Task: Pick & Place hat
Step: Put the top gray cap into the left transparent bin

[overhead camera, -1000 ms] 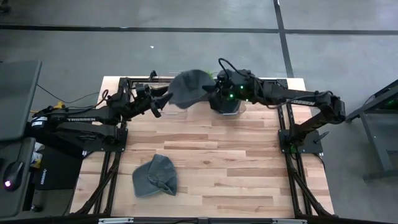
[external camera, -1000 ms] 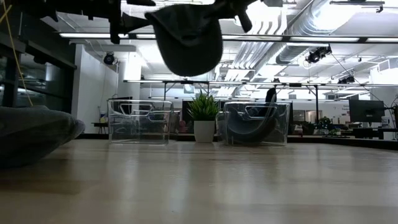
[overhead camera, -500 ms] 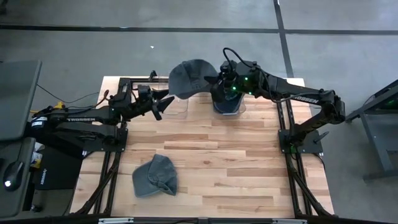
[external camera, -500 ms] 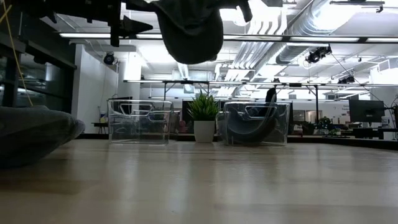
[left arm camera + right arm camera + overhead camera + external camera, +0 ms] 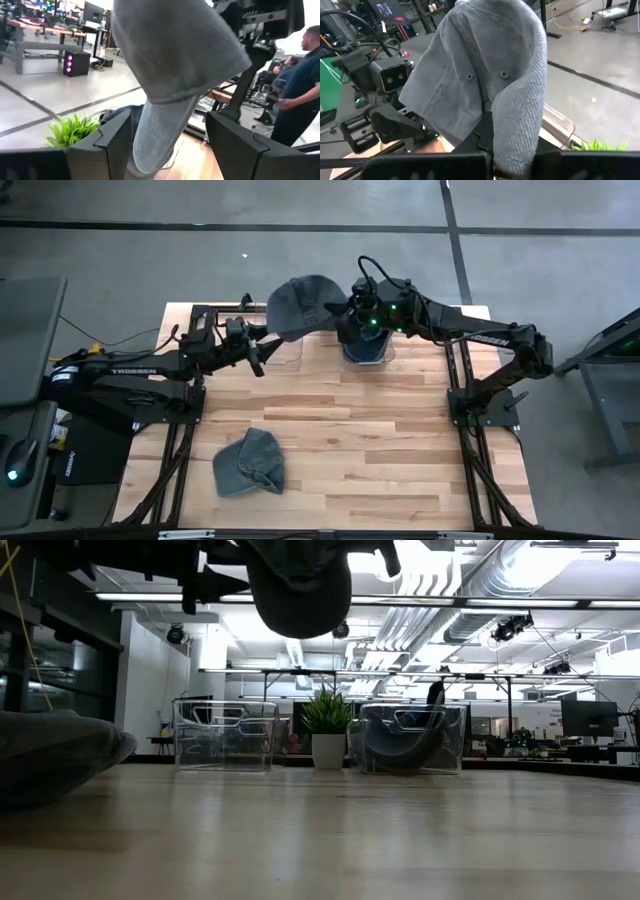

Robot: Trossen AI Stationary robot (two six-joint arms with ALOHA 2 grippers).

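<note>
The right claw (image 5: 338,316) grips a grey hat (image 5: 300,304), lifted over the counter's (image 5: 400,460) far edge; the left claw (image 5: 262,346) gapes empty. Picking is done (placing remains); 1 hat (image 5: 250,462) waits.

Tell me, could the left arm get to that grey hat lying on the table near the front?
Probably yes. The left gripper is open and empty, and bare table lies between it and the lying hat.

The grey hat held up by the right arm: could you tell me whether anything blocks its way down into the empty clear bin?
Nothing visible does. The hat hangs above the empty bin, with the open left tool beside it.
</note>
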